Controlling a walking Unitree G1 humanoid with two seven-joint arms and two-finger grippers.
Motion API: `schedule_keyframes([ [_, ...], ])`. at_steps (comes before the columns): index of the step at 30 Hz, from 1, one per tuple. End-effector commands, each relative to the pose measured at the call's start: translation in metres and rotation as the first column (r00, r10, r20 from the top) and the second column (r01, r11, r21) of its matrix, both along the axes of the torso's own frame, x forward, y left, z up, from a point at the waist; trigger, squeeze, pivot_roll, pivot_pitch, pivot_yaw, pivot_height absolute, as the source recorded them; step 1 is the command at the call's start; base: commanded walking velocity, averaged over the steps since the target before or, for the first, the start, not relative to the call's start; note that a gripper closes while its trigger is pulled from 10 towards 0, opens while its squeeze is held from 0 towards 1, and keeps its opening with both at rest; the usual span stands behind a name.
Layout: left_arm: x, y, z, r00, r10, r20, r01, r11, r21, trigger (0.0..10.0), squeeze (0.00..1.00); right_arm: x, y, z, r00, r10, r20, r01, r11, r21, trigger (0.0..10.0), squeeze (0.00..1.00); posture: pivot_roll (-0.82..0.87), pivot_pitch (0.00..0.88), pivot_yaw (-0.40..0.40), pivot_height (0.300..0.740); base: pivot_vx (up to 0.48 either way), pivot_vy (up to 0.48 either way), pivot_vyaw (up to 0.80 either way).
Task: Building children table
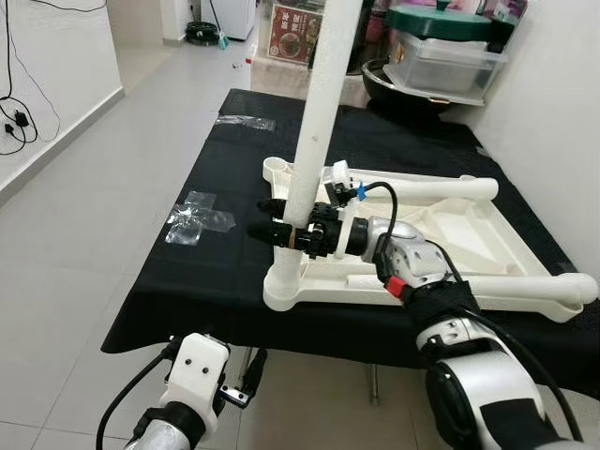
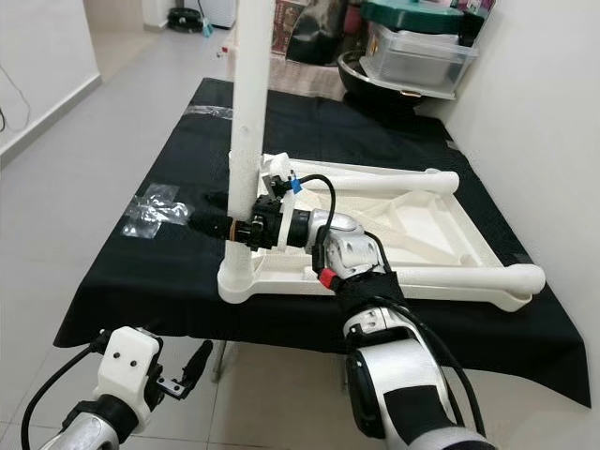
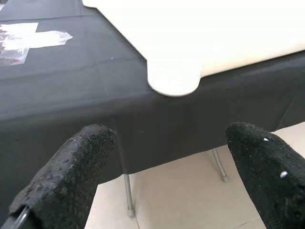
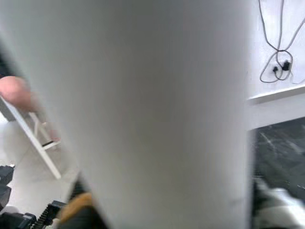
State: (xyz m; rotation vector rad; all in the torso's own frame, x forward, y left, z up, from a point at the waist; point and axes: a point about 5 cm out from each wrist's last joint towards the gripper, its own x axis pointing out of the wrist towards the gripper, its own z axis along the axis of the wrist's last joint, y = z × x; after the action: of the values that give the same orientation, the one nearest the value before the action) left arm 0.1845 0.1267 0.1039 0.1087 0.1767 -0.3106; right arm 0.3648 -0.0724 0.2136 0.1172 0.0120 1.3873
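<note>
Leg-fitting step. White leg [image 1: 317, 103] upright in near-left corner socket of upturned tabletop [image 1: 450, 246]; right gripper [image 1: 292, 231] clamped on it. Left gripper [image 1: 251, 368] spread, below tabletop edge. Next, likely: seating push.

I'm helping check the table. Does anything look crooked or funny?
No. The white leg held by the right pincer stands straight in the upside-down tabletop's corner. Crumpled clear tape lies on the black cloth.
</note>
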Motion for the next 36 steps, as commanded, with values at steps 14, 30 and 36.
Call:
schedule_keyframes([
  [14, -0.001, -0.003, -0.003, 1.000, -0.009, -0.011, 0.009, 1.000, 0.002, 10.0, 0.00, 0.032, -0.015, -0.018, 0.714, -0.696, -0.073, 0.693, 0.718, -0.065, 0.0, 0.00, 0.14, 0.033, -0.162, 0.740, 0.000, 0.000, 0.00],
  [30, 0.001, -0.001, -0.002, 1.000, -0.012, -0.011, 0.012, 1.000, 0.005, 10.0, 0.00, 0.018, -0.010, -0.035, 0.077, -0.948, -0.310, 0.985, 0.120, -0.123, 10.0, 0.00, 0.14, 0.044, -0.152, 0.740, 0.000, 0.000, 0.00],
  [36, 0.001, -0.001, -0.002, 1.000, -0.011, -0.011, 0.011, 1.000, 0.004, 10.0, 0.00, 0.020, 0.008, -0.020, 0.315, -0.901, -0.297, 0.947, 0.320, 0.032, 10.0, 0.00, 0.13, 0.046, -0.153, 0.740, 0.000, 0.000, 0.00],
])
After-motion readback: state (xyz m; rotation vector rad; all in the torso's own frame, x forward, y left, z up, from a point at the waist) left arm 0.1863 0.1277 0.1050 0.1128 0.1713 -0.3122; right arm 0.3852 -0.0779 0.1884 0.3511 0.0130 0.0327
